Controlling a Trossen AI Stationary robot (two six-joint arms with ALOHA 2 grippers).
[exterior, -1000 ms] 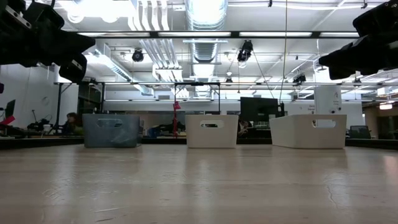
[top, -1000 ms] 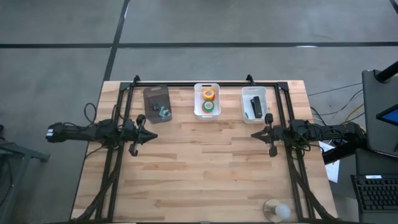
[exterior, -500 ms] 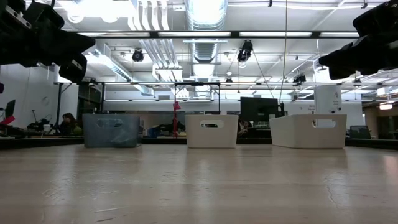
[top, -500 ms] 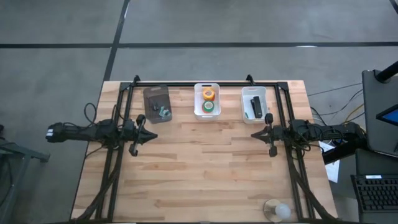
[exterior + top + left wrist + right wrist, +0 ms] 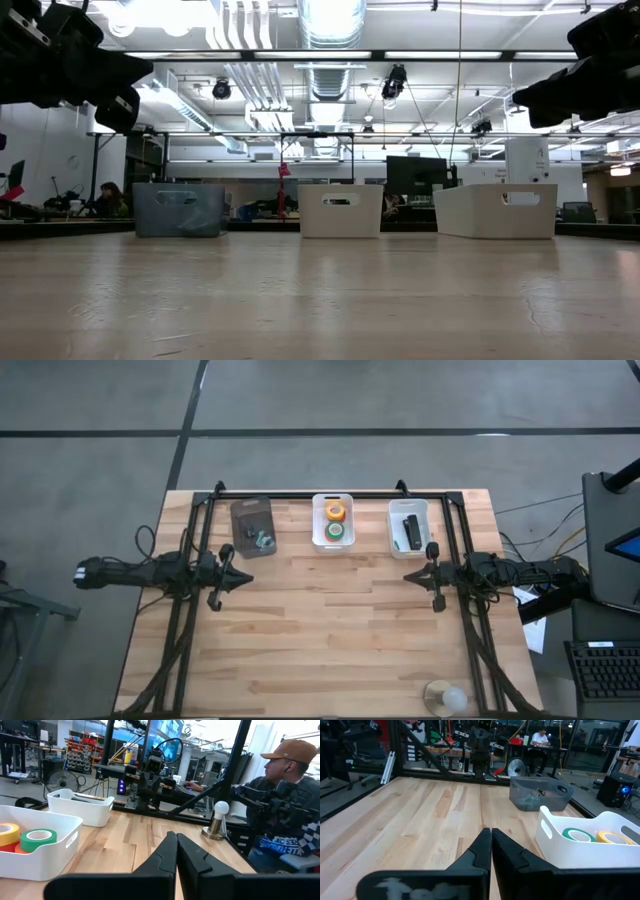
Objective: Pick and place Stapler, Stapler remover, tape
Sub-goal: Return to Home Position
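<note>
**Both tools pressed together, task items lying in their bins**

The left tool [image 5: 243, 578] hangs above the left side of the wooden counter [image 5: 330, 630], pointing inward. Its two dark fingers [image 5: 162, 857] meet at the tips and pinch nothing. The right tool [image 5: 408, 576] mirrors it on the right side, its fingers [image 5: 475, 852] likewise pressed together around nothing — the two tips face each other, well apart.

Three bins stand in a row along the counter's far edge. The dark bin [image 5: 250, 512] on the left holds a small pale piece, the stapler remover [image 5: 264, 540], at its near end. The middle white bin [image 5: 316, 520] holds the tape [image 5: 335, 511]: a yellow-orange roll at the far end, with a green roll [image 5: 335, 532] just beside it. The right white bin [image 5: 394, 520] holds the black stapler [image 5: 410, 527], lying lengthwise.

A small bulb-shaped lamp [image 5: 446, 698] stands near the counter's near right corner. In the left wrist view, a person in a cap [image 5: 282, 790] sits beyond the counter.
</note>
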